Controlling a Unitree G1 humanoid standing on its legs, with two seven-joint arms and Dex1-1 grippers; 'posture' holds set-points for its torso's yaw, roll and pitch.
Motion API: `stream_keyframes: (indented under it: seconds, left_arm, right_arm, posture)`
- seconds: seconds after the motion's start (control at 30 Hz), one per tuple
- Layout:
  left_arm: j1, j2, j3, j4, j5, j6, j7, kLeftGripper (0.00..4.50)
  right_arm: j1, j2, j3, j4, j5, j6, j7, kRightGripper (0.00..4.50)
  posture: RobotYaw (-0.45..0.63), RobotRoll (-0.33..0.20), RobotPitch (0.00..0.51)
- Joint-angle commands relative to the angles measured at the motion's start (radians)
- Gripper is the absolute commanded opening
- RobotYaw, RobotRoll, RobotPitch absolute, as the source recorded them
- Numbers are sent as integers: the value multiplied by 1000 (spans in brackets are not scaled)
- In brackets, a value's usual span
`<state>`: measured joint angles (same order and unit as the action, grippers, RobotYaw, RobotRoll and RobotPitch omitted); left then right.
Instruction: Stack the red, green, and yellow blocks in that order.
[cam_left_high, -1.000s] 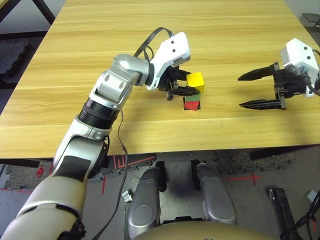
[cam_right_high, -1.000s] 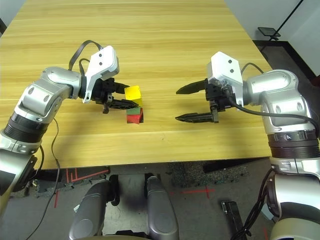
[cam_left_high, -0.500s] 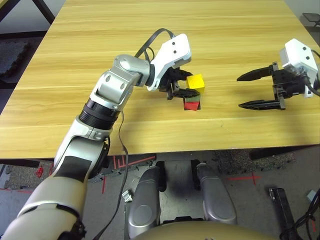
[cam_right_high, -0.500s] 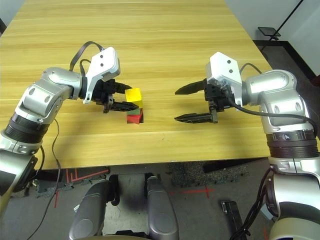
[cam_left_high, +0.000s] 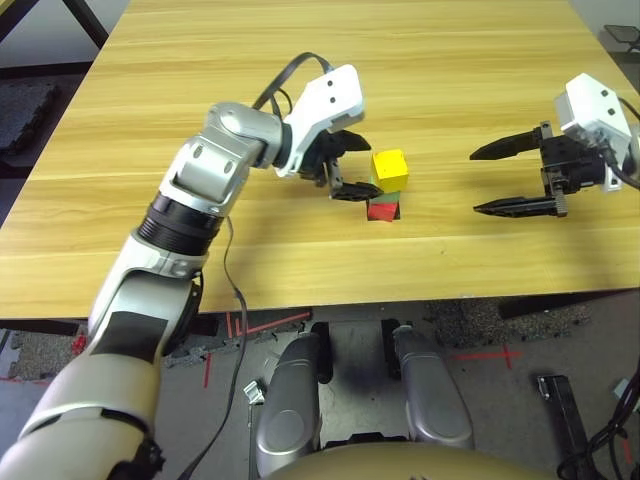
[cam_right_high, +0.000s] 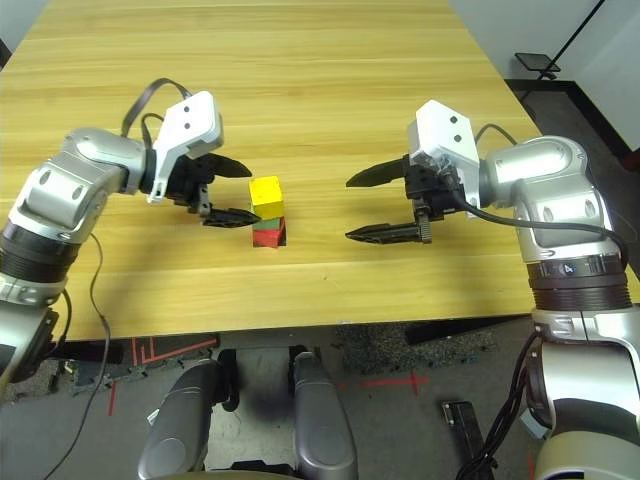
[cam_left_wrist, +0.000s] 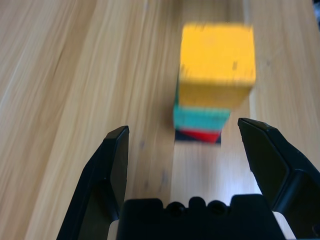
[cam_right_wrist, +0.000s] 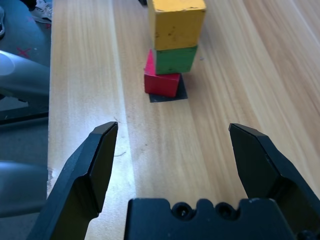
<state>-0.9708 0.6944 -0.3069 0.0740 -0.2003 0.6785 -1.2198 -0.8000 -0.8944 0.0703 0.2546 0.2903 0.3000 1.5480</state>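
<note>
Stack built, and we judge the placing step finished: what is left is to back both arms clear without nudging the tower.

From the head views we count three cubes in one column near the table's (cam_left_high: 200, 60) front middle: one red block (cam_left_high: 383, 211) at the bottom on a flat black patch (cam_right_wrist: 176, 94), one green block (cam_right_high: 266, 226) on it, one yellow block (cam_left_high: 390, 167) on top. Our left gripper (cam_left_high: 345, 165) hangs just beside the tower, fingers spread and holding nothing; our right gripper (cam_right_high: 365, 207) sits well apart, fingers wide too. In the left wrist view the column stands between our spread fingers (cam_left_wrist: 112, 165), touching neither. In the right wrist view we see the red block turned slightly askew under the green, so the retreat calls for a straight, slow pull.
</note>
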Motion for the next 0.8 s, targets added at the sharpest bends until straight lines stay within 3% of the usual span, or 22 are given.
stream_keyframes:
  seconds: [0.03,0.17,0.27,0.4,0.53,0.67,0.8]
  left_arm:
    - [43,96,5,-71,-31,54,-87,4461]
    - [62,170,28,-22,-22,57,-112,4461]
    - [53,164,64,71,13,13,-48,4461]
    - [26,71,249,323,68,-92,315,4461]
    - [61,36,422,417,86,-170,615,4461]
    - [214,-17,546,306,122,-250,880,4461]
    - [375,-138,649,96,145,-300,1115,4461]
  right_arm:
    - [-48,-6,6,80,-29,-51,8,4500]
    - [-143,-10,-5,249,-76,-124,-16,4500]
    - [-218,-1,-29,382,-104,-187,-78,4500]
    - [-314,69,-106,569,-161,-323,-444,4500]
    - [-324,136,-178,675,-188,-385,-774,4500]
    - [-299,158,-252,725,-194,-447,-1055,4500]
    - [-236,170,-340,716,-166,-464,-1245,4500]
  posture:
    - [291,106,235]
    - [298,104,228]
    - [302,101,226]
    - [305,101,230]
    - [301,101,244]
    - [288,107,260]
    - [273,113,275]
